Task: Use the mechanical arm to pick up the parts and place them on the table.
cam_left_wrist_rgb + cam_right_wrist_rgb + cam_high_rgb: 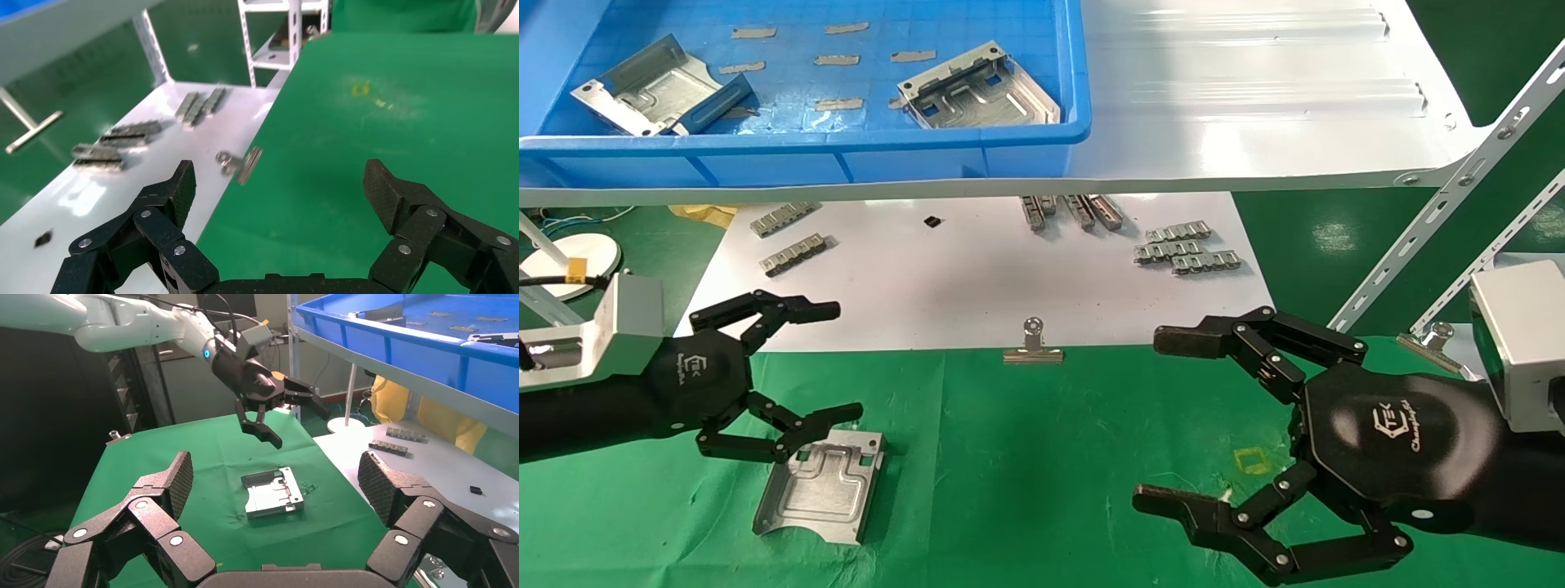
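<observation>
One silver stamped part [820, 487] lies flat on the green table [1026, 474] at the front left; it also shows in the right wrist view [272, 492]. My left gripper [838, 359] is open and empty, hovering well above the table near the part's far edge, and shows in the right wrist view [291, 419]. My right gripper [1160, 416] is open and empty above the table's right side. Two more parts [654, 86] [977, 88] lie in the blue bin [805, 151] on the white shelf.
A white sheet [977, 278] behind the green cloth carries several grey toothed strips [1185, 249]. A silver binder clip [1032, 347] sits at the sheet's front edge, another [1430, 343] at the right. Slanted metal shelf braces [1442, 204] stand at the right.
</observation>
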Tool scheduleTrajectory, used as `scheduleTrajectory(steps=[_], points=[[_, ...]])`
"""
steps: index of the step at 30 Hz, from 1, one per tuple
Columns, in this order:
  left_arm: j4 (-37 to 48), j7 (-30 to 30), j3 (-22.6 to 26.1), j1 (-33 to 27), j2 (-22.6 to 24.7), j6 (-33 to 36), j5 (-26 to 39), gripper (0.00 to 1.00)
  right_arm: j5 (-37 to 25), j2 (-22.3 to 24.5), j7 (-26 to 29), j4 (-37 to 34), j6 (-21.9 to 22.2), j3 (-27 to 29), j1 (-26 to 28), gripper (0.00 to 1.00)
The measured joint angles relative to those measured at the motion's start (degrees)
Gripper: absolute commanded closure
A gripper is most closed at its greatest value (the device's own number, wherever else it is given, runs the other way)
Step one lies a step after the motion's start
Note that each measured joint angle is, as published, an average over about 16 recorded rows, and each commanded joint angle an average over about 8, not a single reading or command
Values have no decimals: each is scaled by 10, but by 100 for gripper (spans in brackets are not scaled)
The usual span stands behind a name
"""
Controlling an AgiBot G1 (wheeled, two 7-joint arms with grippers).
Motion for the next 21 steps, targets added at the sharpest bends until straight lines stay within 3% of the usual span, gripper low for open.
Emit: scheduleTrajectory(steps=[21], points=[[-235,-167,-103,107,-37,-21,-48,0,0,0,0,0,0,0,0,0]])
